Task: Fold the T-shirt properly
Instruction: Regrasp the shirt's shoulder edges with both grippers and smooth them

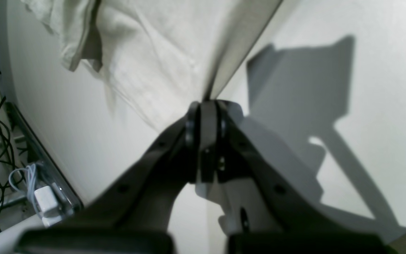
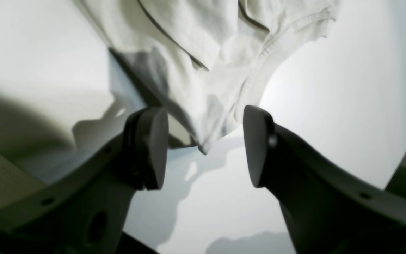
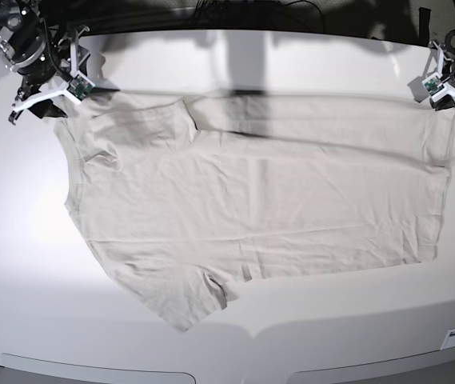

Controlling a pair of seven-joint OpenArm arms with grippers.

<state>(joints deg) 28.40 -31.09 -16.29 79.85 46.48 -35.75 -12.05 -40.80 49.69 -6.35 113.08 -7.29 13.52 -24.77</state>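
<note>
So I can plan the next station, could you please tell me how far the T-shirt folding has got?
It looks early. Done: the pale beige thin-fabric T-shirt lies spread across the white tabletop, one long edge partly turned over. In hand: the closed black left end effector pinches one corner; the open black right end effector straddles another. Left: the broad body and protruding sleeve still need folding into a compact shape.
</note>
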